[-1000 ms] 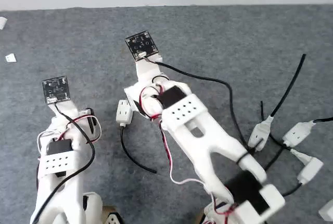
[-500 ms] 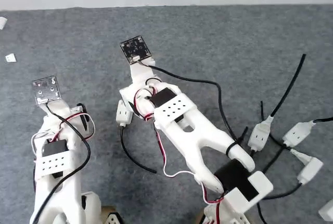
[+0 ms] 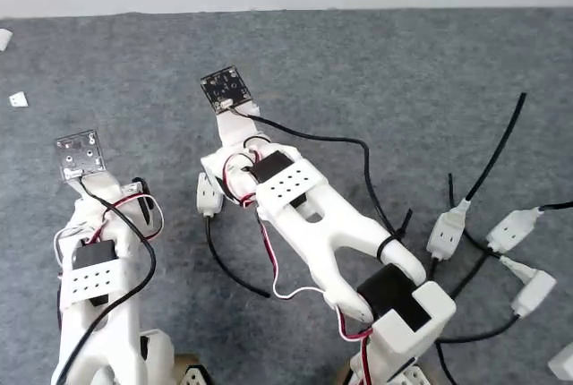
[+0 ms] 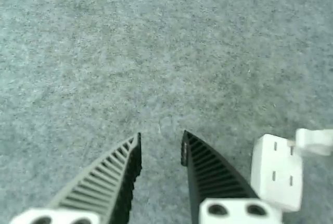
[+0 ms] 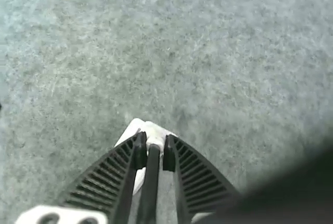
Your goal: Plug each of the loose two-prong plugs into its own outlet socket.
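Observation:
A white socket block (image 3: 208, 195) with a black cable (image 3: 228, 273) lies on the grey carpet between the two arms. My right gripper (image 5: 153, 148) is shut on a separate white plug against it: the plug's cable runs between the fingers and the white body (image 5: 148, 130) pokes out past the tips. In the left wrist view the same block (image 4: 276, 172) shows its slots, off to one side of my left gripper (image 4: 160, 139). That gripper is open over bare carpet with nothing between its fingers. The left arm (image 3: 94, 251) stands at the near left.
Several more white plugs and sockets on black cables lie at the right (image 3: 445, 231) (image 3: 512, 228) (image 3: 534, 291). Small white scraps (image 3: 18, 98) sit at the far left edge. The carpet ends at a pale wall at the back.
The right arm has swung to the left and pushed the white block slightly left. The left arm shifted left about a second ago and has kept still since.

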Controlling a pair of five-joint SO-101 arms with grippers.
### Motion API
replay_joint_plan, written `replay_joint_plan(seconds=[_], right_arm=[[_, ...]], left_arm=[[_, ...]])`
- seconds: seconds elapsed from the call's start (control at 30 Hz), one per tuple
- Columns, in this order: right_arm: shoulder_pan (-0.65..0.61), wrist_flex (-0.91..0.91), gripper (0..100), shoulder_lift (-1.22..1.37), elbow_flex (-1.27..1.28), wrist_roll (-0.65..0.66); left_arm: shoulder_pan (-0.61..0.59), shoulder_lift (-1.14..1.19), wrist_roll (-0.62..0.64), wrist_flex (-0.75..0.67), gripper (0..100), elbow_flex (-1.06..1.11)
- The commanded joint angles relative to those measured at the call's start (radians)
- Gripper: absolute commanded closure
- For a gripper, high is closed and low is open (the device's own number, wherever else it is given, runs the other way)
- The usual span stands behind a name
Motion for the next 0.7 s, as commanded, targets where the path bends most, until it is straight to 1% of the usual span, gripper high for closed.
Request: replay_joint_plan(seconds=[0.0, 0.1, 0.4, 0.67], right_arm=[[-0.018, 0.021, 99.0, -0.018, -0.092, -0.008], [-0.028, 0.048, 99.0, -0.025, -0.103, -0.005], [-0.036, 0.047, 99.0, -0.013, -0.092, -0.009], [-0.039, 0.036, 99.0, 0.073, -0.109, -0.009]], left_arm=[[0.009, -0.008, 0.008, -0.028, 88, -0.012], [0.009, -0.008, 0.008, -0.028, 88, -0.012], [0.012, -0.008, 0.006, -0.028, 88, -0.012], [0.012, -0.008, 0.003, -0.028, 88, -0.012]])
